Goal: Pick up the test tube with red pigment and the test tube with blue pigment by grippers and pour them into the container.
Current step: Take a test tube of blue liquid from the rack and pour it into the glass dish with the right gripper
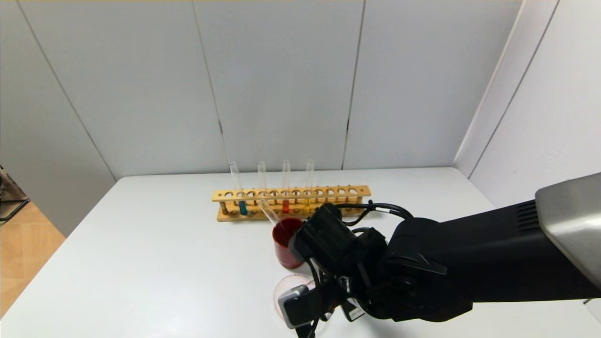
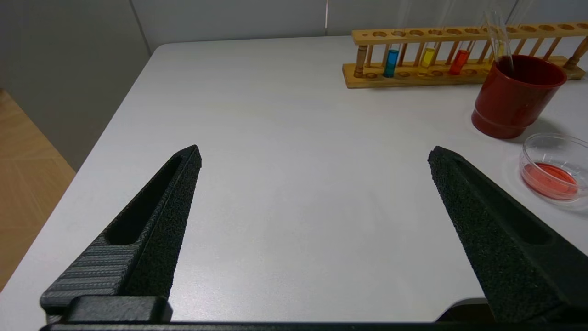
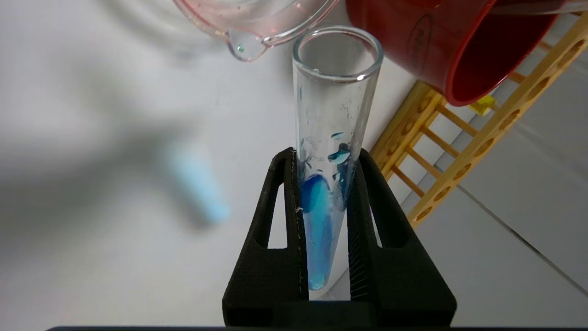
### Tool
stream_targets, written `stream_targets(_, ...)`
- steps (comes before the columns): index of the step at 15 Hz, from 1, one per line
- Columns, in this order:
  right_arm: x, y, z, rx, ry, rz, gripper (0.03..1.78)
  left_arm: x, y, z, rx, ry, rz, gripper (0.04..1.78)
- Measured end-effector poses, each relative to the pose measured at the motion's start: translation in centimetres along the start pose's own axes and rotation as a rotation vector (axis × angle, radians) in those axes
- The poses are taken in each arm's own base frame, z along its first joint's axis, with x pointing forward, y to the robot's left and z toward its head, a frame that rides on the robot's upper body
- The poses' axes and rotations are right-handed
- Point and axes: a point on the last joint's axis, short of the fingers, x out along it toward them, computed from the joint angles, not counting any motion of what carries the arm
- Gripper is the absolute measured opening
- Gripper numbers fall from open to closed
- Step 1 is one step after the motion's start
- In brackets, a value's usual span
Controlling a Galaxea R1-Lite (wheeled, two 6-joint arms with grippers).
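One pour looks done, red liquid lying in the container near the bench's front edge, while the right tool pinches the blue tube, unemptied, mouth just beside its lip; the left tool hangs spread, idle.

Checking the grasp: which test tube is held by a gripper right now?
The blue-pigment tube clamped in the right gripper; the other coloured tubes stand in the rack, and another leans in the red cup.
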Motion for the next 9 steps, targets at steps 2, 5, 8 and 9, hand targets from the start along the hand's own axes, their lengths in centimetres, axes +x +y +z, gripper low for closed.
stream_targets(2, -0.2, 0.0, 0.0, -0.016, 0.013, 0.026, 0.33, 0.0, 0.0, 0.0, 0.0, 0.0, 0.0, 1.75)
stream_targets(5, -0.7, -0.5, 0.1, -0.032, 0.03, 0.051, 0.33, 0.0, 0.0, 0.0, 0.0, 0.0, 0.0, 1.75)
stream_targets(8, -0.9, -1.2, 0.5, -0.044, 0.045, 0.066, 0.33, 0.0, 0.0, 0.0, 0.0, 0.0, 0.0, 1.75)
stream_targets(9, -0.8, -1.3, 0.6, -0.047, 0.046, 0.07, 0.33, 0.0, 0.0, 0.0, 0.0, 0.0, 0.0, 1.75)
